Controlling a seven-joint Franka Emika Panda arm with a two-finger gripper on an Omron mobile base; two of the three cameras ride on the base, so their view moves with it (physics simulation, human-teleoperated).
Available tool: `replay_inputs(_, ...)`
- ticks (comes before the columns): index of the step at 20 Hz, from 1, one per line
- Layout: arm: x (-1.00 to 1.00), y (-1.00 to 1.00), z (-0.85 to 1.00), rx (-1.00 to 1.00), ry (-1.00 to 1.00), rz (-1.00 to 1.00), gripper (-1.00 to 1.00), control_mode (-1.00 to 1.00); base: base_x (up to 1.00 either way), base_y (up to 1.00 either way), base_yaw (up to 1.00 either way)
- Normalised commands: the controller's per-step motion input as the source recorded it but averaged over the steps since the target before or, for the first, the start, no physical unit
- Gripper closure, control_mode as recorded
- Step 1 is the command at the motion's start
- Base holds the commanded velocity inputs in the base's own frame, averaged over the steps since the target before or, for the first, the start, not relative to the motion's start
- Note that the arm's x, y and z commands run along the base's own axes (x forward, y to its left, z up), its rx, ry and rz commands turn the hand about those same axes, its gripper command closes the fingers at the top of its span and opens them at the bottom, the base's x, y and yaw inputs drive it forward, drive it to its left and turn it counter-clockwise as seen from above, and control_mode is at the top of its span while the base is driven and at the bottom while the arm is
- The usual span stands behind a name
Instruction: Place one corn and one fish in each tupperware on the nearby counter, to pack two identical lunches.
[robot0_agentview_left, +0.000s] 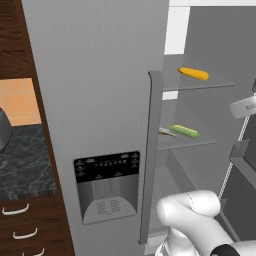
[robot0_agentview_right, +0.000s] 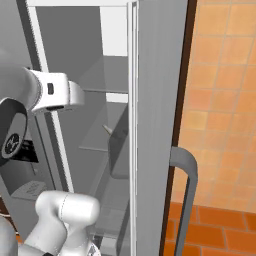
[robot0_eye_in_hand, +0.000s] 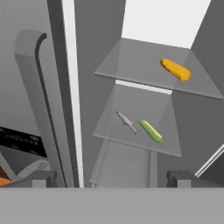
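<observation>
Facing open fridge w/ gripper (robot0_eye_in_hand: 112, 179), fingers apart, holding nothing. Plain yellow corn (robot0_eye_in_hand: 175, 69) on upper shelf (robot0_eye_in_hand: 131, 65) at 1 o'clock in hand view. Husked corn (robot0_eye_in_hand: 151, 131) on lower shelf (robot0_eye_in_hand: 127, 140), pale fish (robot0_eye_in_hand: 127, 122) just beside it (9 o'clock side).

— That fridge door (robot0_agentview_left: 100, 100)?
— Matt grey, smooth as brushed metal. Shelves (robot0_eye_in_hand: 144, 65) look like clear glass.
— The bench (robot0_agentview_left: 25, 160)?
— Dark marbled stone, over wood-grain cabinets (robot0_agentview_left: 30, 225).
</observation>
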Motion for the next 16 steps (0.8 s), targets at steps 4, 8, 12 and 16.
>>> replay_inputs(4, 0.71, 0.00, 0.00, -0.03, 0.00, 0.03, -1.00, -1.00, 0.00, 0.00, 0.00)
replay_inputs(8, 0.56, 0.00, 0.04, -0.02, 0.00, 0.00, -1.00, -1.00, 0.00, 0.00, 0.00)
replay_inputs(12, 0.53, -0.23, 0.00, 0.00, -0.03, 0.01, -1.00, -1.00, 0.00, 0.00, 0.00)
replay_inputs(16, 0.68, -0.25, 0.00, 0.00, 0.00, 0.00, -1.00, -1.00, 0.00, 0.00, 0.00)
